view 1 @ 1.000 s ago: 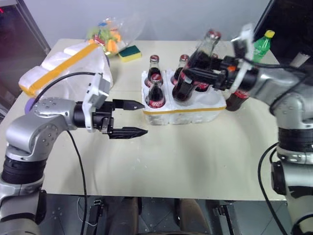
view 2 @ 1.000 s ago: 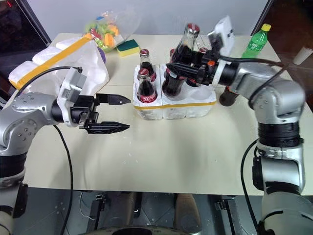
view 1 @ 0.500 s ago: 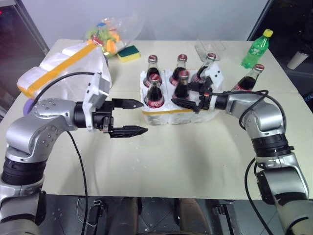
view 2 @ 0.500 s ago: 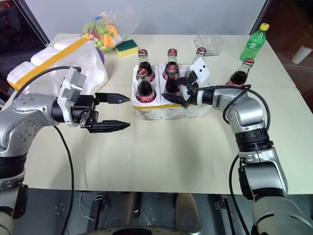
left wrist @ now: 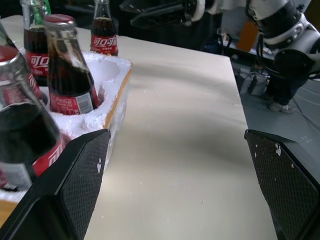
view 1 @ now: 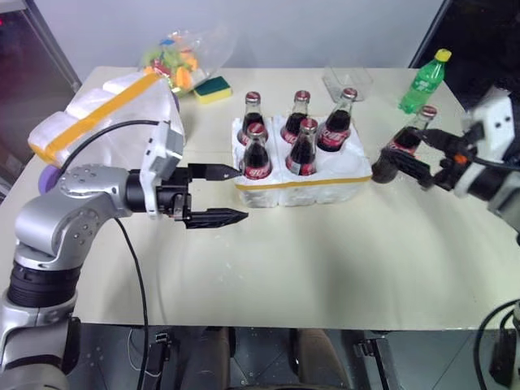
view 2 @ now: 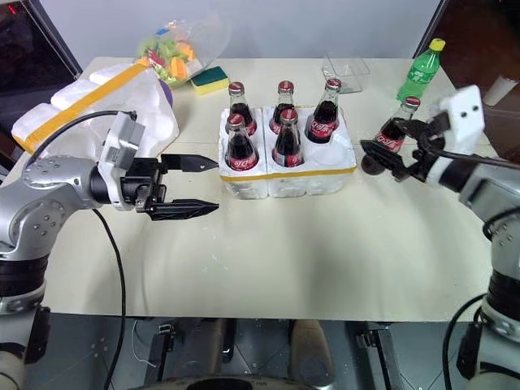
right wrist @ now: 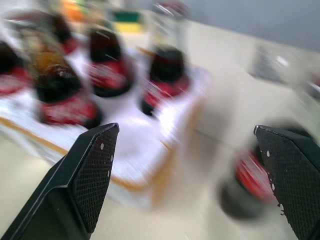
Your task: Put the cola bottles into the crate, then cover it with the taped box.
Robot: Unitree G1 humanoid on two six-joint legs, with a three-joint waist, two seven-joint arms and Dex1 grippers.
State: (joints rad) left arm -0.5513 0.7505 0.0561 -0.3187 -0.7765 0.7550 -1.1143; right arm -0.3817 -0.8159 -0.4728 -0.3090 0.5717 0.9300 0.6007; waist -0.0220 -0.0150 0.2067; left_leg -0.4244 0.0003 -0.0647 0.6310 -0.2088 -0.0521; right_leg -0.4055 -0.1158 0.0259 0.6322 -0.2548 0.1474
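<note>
Right eye view, crate: the low white foam crate (view 2: 286, 175) with a thin yellow band stands in the middle of the cream table (view 2: 309, 260).
Bottles in crate: five cola bottles (view 2: 288, 140) stand upright in its wells, three in the far row and two in the near row; the near well on the right side is empty.
Sixth bottle: one cola bottle (view 2: 393, 133) stands on the table just to the right of the crate, apart from it.
Right gripper: the right gripper (view 2: 398, 145) is at this loose bottle with its two black fingers spread wide but not yet around it; it grips nothing, and I cannot tell if a finger touches the glass.
Left gripper: the left gripper (view 2: 195, 186) hangs above the table to the left of the crate, pointing toward it, fingers wide apart and empty.
Taped box: the big white foam taped box (view 2: 97, 101) with broad yellow bands lies at the far left of the table, well apart from the crate.
Other things: a green plastic bottle (view 2: 422, 71) with yellow cap stands at the far right; a clear plastic container (view 2: 344, 65), a green and yellow sponge (view 2: 211, 78) and a bag of coloured items (view 2: 172, 50) are along the far edge.
</note>
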